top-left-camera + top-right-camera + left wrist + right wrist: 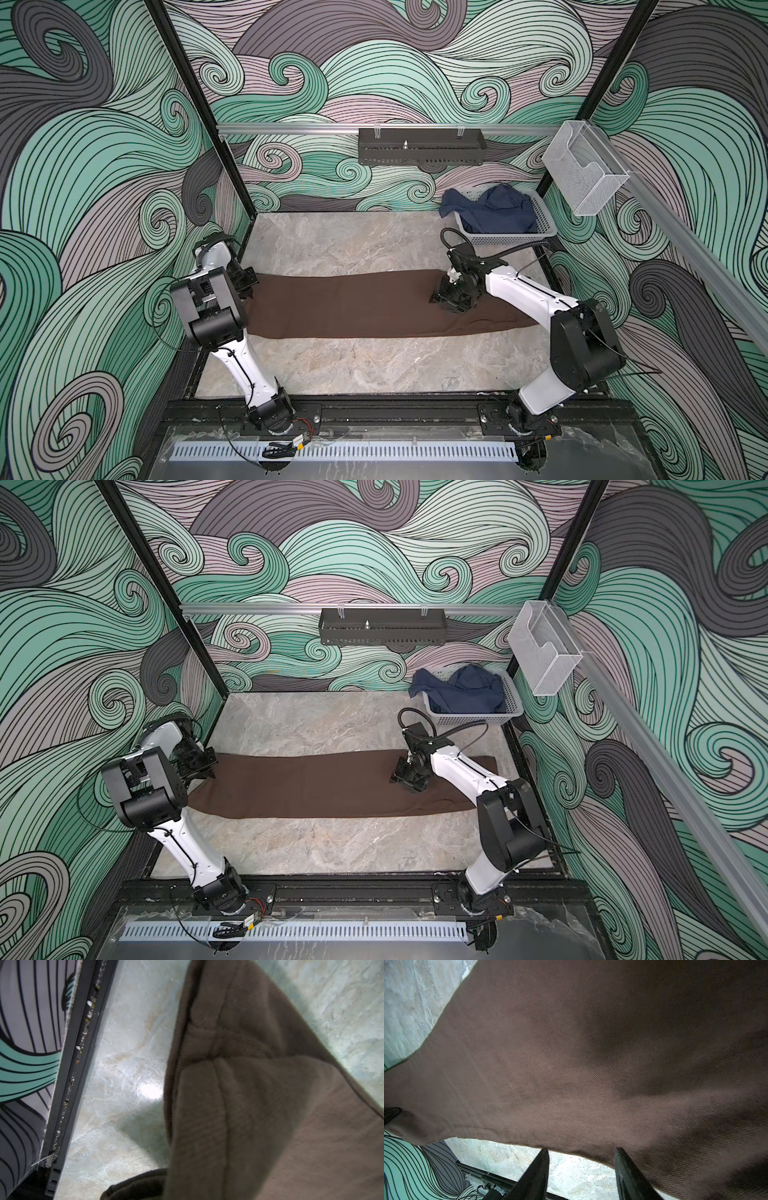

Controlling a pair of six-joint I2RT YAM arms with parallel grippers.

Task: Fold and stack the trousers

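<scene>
Trousers (pixel 353 305) flat; right wrist view alone shows fingers (pixel 536 1176) apart.

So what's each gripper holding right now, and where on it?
Left gripper is shut on the brown trousers at the far corner of their left end. Right gripper holds nothing: fingers apart over the cloth.

Dark brown trousers (pixel 353 305) lie flat across the marble tabletop (pixel 353 374). The left gripper (pixel 251 291) is at their left end, the right gripper (pixel 437 298) over their right part. A navy garment (pixel 494 208) lies in the far-right basket (pixel 515 239).
</scene>
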